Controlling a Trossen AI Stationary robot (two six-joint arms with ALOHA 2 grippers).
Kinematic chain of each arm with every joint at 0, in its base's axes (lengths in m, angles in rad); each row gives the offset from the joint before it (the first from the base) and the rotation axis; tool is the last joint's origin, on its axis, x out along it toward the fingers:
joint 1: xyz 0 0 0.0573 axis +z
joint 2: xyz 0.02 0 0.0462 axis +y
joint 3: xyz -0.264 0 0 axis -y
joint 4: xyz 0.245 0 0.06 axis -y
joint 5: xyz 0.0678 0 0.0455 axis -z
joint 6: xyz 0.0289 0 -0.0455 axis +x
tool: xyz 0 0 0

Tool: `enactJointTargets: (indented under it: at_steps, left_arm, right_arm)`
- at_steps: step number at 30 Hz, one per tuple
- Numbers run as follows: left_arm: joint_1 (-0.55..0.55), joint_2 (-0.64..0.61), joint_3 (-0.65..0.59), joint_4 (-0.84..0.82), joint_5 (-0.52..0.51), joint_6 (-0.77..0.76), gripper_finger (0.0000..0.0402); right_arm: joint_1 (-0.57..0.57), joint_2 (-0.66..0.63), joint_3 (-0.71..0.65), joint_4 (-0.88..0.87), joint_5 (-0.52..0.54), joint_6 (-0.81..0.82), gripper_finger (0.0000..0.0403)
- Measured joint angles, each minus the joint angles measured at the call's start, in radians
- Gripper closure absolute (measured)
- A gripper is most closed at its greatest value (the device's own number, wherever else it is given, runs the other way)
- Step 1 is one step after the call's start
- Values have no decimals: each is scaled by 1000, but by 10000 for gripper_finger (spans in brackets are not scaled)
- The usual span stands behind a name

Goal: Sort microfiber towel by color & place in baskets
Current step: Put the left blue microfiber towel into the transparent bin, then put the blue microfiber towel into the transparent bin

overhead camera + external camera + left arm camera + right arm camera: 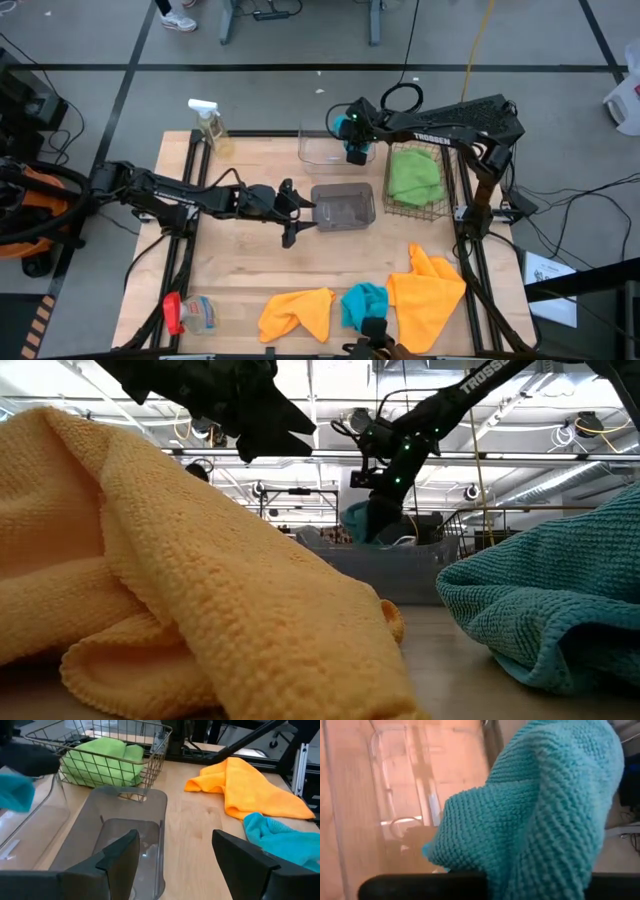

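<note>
The right gripper (356,152) hangs over the clear tub (322,146), clamped on a turquoise towel (545,815). The left gripper (294,213) hovers with fingers spread just beside the grey tub (343,205). A green towel lies in the wire basket (440,205). Two orange towels (297,312) and another turquoise one (363,301) lie along the desk (240,270) near its front edge

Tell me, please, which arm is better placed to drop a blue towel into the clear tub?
The right. Its gripper already holds a blue towel over the clear tub, while the left gripper is open and empty beside the grey tub.
</note>
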Motion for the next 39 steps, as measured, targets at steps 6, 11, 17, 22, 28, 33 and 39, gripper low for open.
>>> enactJointTargets:
  at_steps: [6,11,17,22,28,33,39]
  left_arm:
    - [-6,0,0,-15,2,1,146]
    - [-6,0,0,-15,5,9,146]
    - [-6,0,0,-15,5,9,146]
    - [-6,0,0,-15,5,7,146]
    - [-6,0,0,-15,6,6,146]
    - [-6,0,0,-23,6,7,146]
    - [-6,0,0,-45,6,7,146]
  right_arm:
    - [14,24,0,-14,28,-4,341]
    - [35,24,0,-28,29,13,301]
    - [45,24,0,-77,34,64,232]
    - [58,24,0,-136,121,67,195]
    - [85,21,5,-129,243,64,175]
    - [124,-7,68,-166,327,92,176]
    - [237,-145,108,-301,337,238,185]
